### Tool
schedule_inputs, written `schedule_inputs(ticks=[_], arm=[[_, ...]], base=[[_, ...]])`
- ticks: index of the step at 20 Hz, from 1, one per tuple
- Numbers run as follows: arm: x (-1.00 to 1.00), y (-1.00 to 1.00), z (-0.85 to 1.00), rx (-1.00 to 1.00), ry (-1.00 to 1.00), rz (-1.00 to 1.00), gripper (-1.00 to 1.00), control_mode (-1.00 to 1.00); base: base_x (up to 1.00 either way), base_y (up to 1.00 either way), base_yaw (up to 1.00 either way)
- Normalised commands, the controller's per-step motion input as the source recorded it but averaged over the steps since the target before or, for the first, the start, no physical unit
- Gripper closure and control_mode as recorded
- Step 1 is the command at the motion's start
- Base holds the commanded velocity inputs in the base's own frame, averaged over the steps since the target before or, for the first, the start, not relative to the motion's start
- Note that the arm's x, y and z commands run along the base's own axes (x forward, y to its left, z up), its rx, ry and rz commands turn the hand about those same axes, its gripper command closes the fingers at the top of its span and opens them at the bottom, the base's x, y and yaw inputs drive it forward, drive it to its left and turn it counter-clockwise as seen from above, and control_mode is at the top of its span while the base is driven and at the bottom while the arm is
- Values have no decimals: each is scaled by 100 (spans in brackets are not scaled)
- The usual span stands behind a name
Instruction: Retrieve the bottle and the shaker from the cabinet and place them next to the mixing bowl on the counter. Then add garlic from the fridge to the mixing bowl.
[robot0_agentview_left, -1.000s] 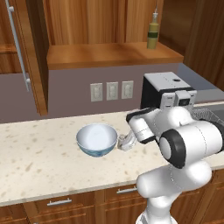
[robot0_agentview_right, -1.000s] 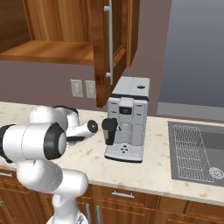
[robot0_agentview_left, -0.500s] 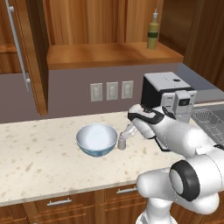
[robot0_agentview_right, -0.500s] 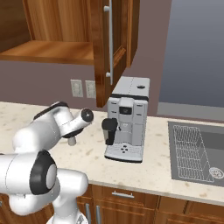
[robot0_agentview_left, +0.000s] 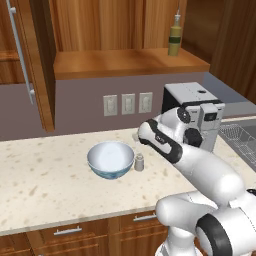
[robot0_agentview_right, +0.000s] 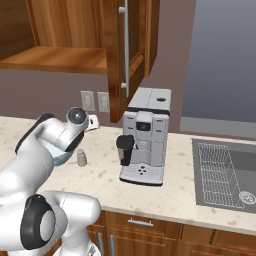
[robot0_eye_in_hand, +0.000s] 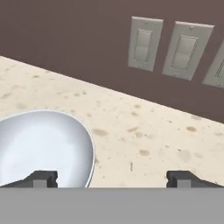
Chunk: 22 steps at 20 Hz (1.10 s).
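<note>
The cabinet (robot0_agentview_left: 125, 35) is open above me, and on its shelf the bottle (robot0_agentview_left: 174, 39) stands upright near the right end, well above the surface (robot0_agentview_left: 45, 185). That is my next pick, I judge, since the shaker (robot0_agentview_left: 139, 161) already stands on the surface just beside the bowl (robot0_agentview_left: 111, 159), apart from its rim. My tool (robot0_eye_in_hand: 111, 178) hangs over the surface beside the bowl with its fingers (robot0_eye_in_hand: 41, 178) spread wide and nothing between them. To do this well I would lift straight up first, clear of shaker and bowl, swing wide of the coffee machine (robot0_agentview_left: 192, 117), then come at the bottle level and close on its body, not the thin neck.
</note>
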Motion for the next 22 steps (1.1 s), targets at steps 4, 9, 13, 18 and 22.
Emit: schedule_inputs(ticks=[4,9,13,18,22], arm=[[-10,6,88,-11,0,-26,-100,-100],[-12,1,100,-5,0,-24,-100,-100],[-29,-2,100,0,-1,-11,-100,-100],[-63,-15,100,0,-9,-7,-100,-100],[-51,-31,61,15,-26,-4,-100,-100]], base=[[0,0,0],[0,0,0],[0,0,0],[0,0,0],[0,0,0]])
